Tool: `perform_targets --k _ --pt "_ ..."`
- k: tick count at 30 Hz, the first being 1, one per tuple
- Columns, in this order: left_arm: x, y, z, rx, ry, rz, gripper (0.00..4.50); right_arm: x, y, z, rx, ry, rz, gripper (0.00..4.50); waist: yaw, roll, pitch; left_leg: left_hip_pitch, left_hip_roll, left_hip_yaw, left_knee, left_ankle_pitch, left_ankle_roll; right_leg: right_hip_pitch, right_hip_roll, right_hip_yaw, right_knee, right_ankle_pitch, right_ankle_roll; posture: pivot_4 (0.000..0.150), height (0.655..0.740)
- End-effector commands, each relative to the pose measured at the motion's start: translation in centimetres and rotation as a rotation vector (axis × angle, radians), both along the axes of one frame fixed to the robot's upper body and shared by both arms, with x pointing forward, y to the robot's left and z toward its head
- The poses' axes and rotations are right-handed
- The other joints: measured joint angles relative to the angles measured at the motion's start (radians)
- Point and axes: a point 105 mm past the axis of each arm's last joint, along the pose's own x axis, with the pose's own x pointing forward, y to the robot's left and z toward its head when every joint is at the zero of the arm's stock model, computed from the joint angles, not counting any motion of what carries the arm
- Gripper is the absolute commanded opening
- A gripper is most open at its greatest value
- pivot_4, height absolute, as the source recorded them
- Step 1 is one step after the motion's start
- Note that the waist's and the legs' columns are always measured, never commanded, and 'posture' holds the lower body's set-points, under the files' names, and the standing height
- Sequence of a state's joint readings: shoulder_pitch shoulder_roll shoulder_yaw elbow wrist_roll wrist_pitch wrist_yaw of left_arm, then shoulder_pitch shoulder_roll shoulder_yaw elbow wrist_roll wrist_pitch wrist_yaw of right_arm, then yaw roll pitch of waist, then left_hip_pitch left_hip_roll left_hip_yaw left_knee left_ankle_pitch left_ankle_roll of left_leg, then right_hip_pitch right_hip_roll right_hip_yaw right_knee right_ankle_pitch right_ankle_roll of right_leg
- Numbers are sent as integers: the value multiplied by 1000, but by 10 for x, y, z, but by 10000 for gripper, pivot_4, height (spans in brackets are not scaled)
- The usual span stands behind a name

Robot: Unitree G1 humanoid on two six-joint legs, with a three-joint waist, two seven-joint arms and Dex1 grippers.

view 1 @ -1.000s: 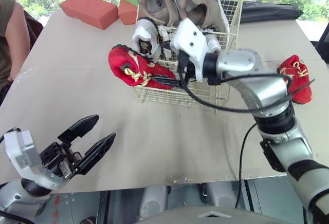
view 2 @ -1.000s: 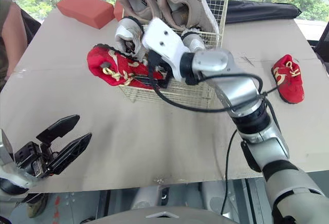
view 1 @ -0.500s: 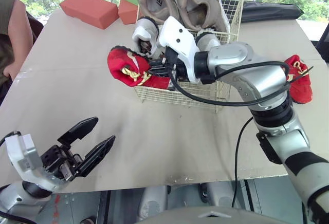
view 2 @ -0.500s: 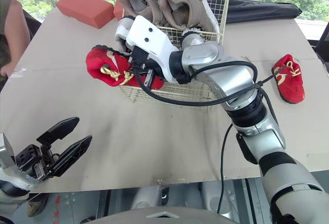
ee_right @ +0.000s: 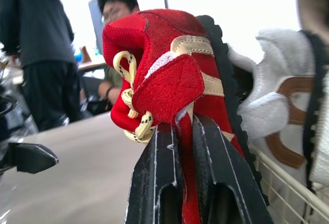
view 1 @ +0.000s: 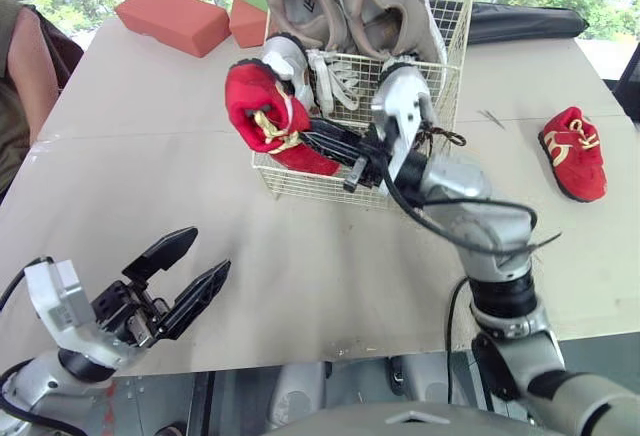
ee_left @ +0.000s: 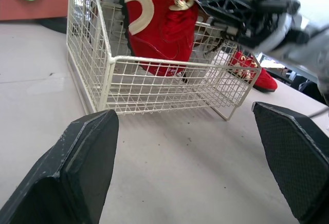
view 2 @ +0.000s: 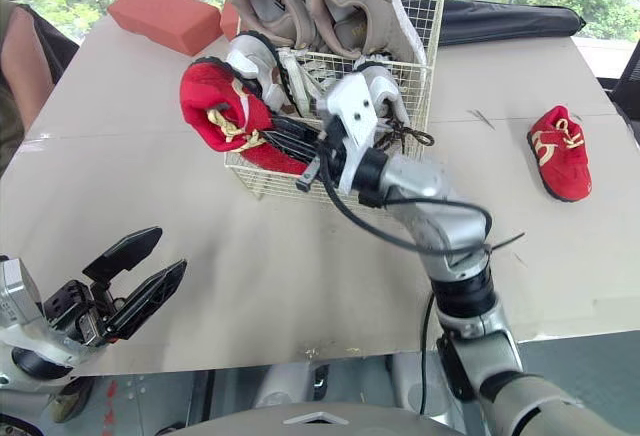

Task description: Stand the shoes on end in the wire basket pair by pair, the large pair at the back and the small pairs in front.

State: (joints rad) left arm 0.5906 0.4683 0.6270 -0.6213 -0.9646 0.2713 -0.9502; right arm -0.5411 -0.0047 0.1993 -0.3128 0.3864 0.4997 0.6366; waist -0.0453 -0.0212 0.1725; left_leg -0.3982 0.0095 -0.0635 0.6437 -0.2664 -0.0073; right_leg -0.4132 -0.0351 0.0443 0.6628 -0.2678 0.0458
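Right gripper (ee_right: 181,131) clamped on red shoe (view 1: 262,114): heel up, cream laces, black sole, toe inside wire basket (view 1: 330,184), front-left corner.

The left arm (view 1: 60,348) is held low and close to the body. The left gripper (view 1: 203,253) is opened wide, with its two black fingers (ee_left: 85,167) spread far apart and pointed forward. The right arm (view 1: 470,218) is bent and stretched out ahead. The right gripper (ee_right: 184,131) is squeezed tight on a red shoe (view 1: 262,116), which is pinched between the two fingers.
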Motion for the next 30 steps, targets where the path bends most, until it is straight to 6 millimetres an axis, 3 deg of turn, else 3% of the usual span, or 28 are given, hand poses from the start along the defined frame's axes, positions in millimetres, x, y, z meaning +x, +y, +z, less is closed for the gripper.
perform_targets --k 1,3,8,14,17,21,22,24,30 --pt "0 2 7 15 -24 2 45000 -10 9 4 60 -76 33 377 0 0 0 1 0 0 0 0 0 1 0 0 0 0 0 1500 7400" --pt "0 3 8 20 -22 -2 45000 -6 13 -6 52 -80 21 377 0 0 0 2 0 0 1 0 0 1 1 0 1 0 0 1500 7400" --pt "-1 3 11 29 -20 -1 45000 5 14 -55 38 58 20 377 1 -2 -2 2 0 0 3 0 -1 3 1 -1 1 0 0 1500 7400" --pt "-2 3 12 32 -15 -1 45000 2 10 -74 29 167 47 377 3 -3 -5 9 0 -1 4 0 0 10 1 -1 1 0 0 1500 7400" --pt "-2 2 12 31 -13 -10 45000 0 1 -72 37 178 53 9622 8 -4 -6 17 0 -1 3 -1 0 20 0 -1 -1 -1 0 1500 7400" --pt "0 -7 12 22 -9 -60 45000 1 -26 -59 3 126 5 28072 16 -5 -6 16 -1 -2 3 -1 0 20 0 -2 -2 -1 0 1500 7400" --pt "1 -8 12 20 -8 -72 45000 1 -32 -55 -11 101 -13 35758 16 -5 -6 17 -1 -2 4 -1 0 20 0 -2 -2 0 0 1500 7400" --pt "3 -13 13 18 -7 -102 45000 -2 -44 -45 -34 59 -28 42115 16 -4 -6 16 -1 -2 4 -1 0 20 0 -2 -1 0 0 1500 7400" --pt "4 -43 17 -23 38 -269 45000 -25 -74 -11 -82 1 1 42115 6 0 -2 16 -2 -2 5 -1 0 19 1 -1 1 0 0 1500 7400"
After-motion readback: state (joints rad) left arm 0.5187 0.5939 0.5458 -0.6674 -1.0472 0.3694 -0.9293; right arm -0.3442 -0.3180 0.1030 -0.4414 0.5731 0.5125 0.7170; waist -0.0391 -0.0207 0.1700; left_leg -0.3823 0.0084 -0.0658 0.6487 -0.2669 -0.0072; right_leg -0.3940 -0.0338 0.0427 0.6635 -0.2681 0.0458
